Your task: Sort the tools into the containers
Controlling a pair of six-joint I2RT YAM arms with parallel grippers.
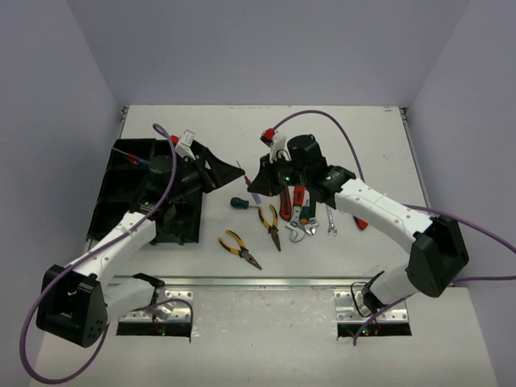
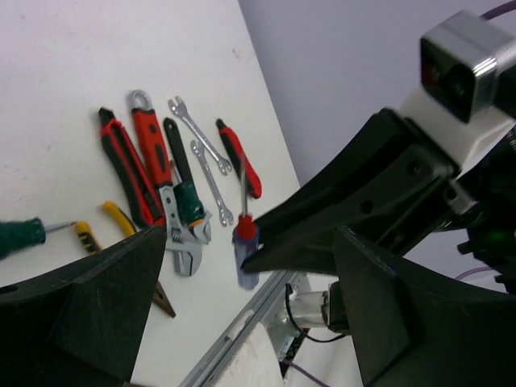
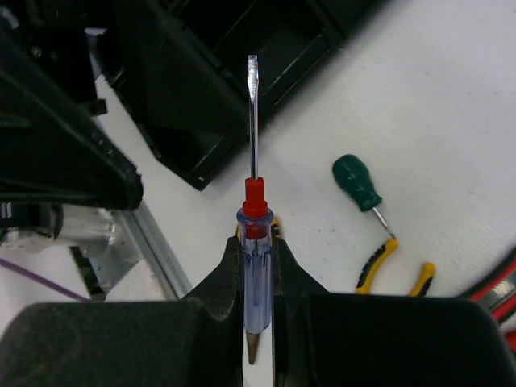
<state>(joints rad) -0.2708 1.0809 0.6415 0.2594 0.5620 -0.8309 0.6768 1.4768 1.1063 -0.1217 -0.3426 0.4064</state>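
My right fingers (image 3: 219, 282) are clamped on the blue-handled screwdriver (image 3: 255, 234). They grip its clear handle from both sides, so the red collar and the bare flat-tipped shaft stick out beyond my grip. I hold it in the air above the white surface (image 1: 339, 145), between the black organizer tray (image 1: 109, 189) on my left and the cluster of tools lying in front of my right arm. Its blade points toward the tray. My left fingers (image 2: 105, 298) are spread wide apart with nothing gripped, and they hang close to the screwdriver near the tray's right edge. From my left wrist I see the tool framed in the gap between them, but I cannot tell whether it really lies inside that gap. On the surface below, the green-handled screwdriver (image 3: 357, 181) lies by itself, near the tray. One pair of yellow-handled pliers (image 1: 270, 226) lies just beside it, and a second pair (image 1: 239, 248) lies nearer my bases. Further right, the red-handled adjustable wrench (image 2: 151, 145) and two silver wrenches (image 2: 200, 145) lie side by side among other red and black handles.
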